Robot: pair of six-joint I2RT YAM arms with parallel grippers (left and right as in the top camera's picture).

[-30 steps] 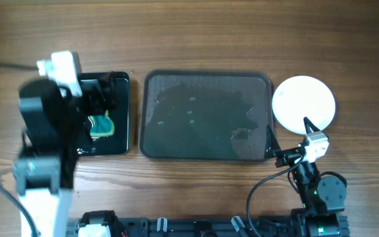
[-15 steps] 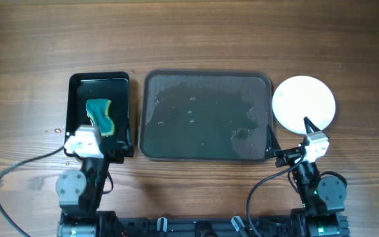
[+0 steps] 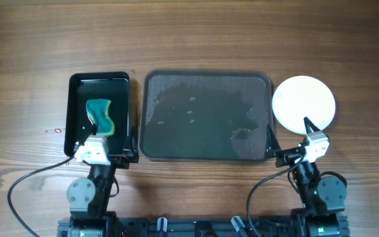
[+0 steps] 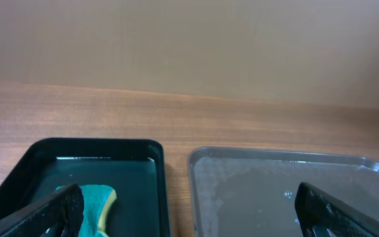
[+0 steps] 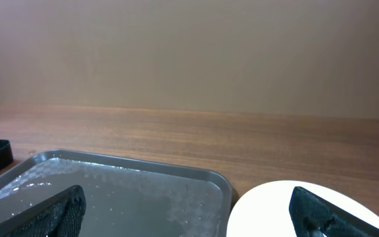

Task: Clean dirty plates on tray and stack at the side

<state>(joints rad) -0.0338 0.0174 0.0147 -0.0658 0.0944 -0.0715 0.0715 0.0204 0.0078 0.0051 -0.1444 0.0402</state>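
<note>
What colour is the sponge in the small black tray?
Teal-green with a yellow edge; the sponge shows best in the overhead view.

L gripper (image 3: 109, 138), R gripper (image 3: 288, 135): jaws wide

Overhead: plates (image 3: 304, 101) read as one white disc; stack count indeterminate. Left wrist: sponge (image 4: 99, 199) cut by lower edge, partly behind left hand (image 4: 189, 197) finger. Right wrist: plates and tray (image 5: 130, 191) cut by lower edge.

Tray (image 3: 176, 131): dark grey, rounded corners, low rim, lying flat, long side running left-right. Surface wet with scattered droplets. Plates (image 3: 304, 101): one white round outline from above, top face clean, just right of tray, off it. Count unclear.
</note>
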